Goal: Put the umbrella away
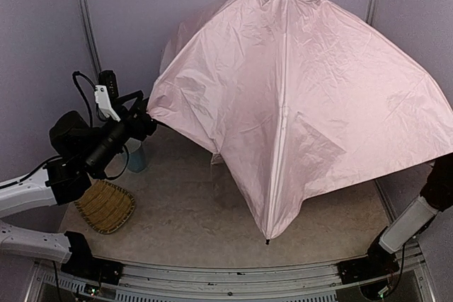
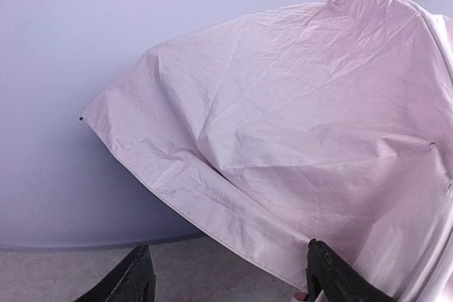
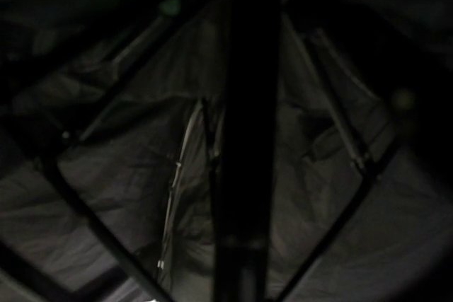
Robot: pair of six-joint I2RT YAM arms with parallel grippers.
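Note:
The umbrella [image 1: 297, 97] stands open, its pale pink canopy spread over the middle and right of the table, with one rib tip [image 1: 267, 240] down near the front edge. My left gripper [image 1: 145, 114] is at the canopy's left edge. In the left wrist view this gripper [image 2: 230, 289] is open, and the canopy hem [image 2: 212, 203] crosses just above the gap and brushes the right finger [image 2: 333, 281]. The right arm [image 1: 417, 217] reaches under the canopy, which hides its gripper. The right wrist view is dark: the black shaft [image 3: 244, 139] rises from the bottom middle among ribs and black underside.
A woven basket [image 1: 105, 206] lies at the front left beside my left arm. A blue cup [image 1: 136, 157] stands behind that arm. Purple walls and a metal post [image 1: 85, 12] close the back. Bare tabletop [image 1: 184, 210] shows in front of the canopy.

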